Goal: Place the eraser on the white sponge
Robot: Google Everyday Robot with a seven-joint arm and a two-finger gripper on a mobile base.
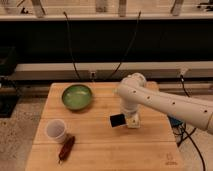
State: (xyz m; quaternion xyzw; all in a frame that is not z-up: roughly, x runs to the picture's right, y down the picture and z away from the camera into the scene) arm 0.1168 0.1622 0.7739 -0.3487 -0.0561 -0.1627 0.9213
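My gripper (125,120) hangs from the white arm over the middle of the wooden table (100,150). It is shut on the eraser (117,120), a flat black block that sticks out to its left, well above the tabletop. An off-white pad (133,123) shows right under the gripper, just right of the eraser. It looks like the white sponge and is mostly hidden by the gripper.
A green bowl (77,96) stands at the back left of the table. A white cup (56,130) and a dark red elongated object (66,148) lie at the front left. Black cables hang behind the table.
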